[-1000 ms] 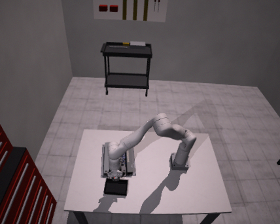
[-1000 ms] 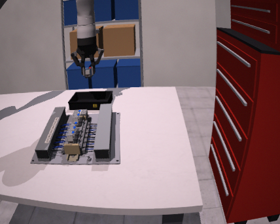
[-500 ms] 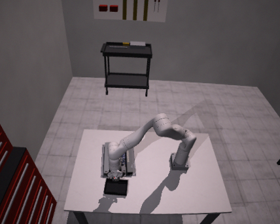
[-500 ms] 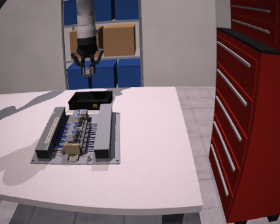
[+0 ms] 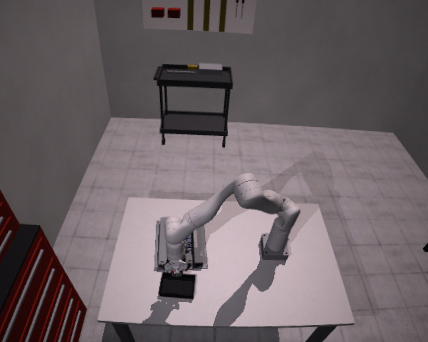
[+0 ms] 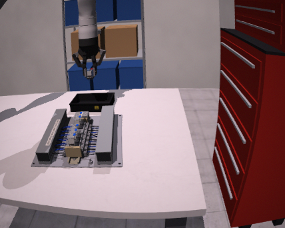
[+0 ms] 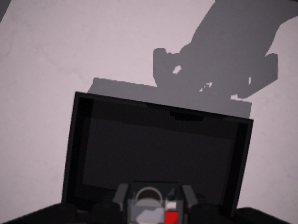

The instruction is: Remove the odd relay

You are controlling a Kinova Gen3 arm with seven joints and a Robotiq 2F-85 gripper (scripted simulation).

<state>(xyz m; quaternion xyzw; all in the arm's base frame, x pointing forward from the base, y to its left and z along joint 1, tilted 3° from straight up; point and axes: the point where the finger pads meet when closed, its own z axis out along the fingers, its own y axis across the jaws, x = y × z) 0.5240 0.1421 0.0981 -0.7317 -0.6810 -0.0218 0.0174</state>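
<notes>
Tabletop carries relay panel, lying flat at near side. Black parts tray just beyond panel's far edge. Hand high above tray, clamped on red-button relay. Relay judged small, rigid, light; side grip suits. Nothing between relay and tray.

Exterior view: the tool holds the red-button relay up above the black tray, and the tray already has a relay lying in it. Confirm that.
Not quite. The tool does hold the red-button relay up above the black tray, but the wrist view shows the tray's floor bare: no relay lies in it yet.
</notes>
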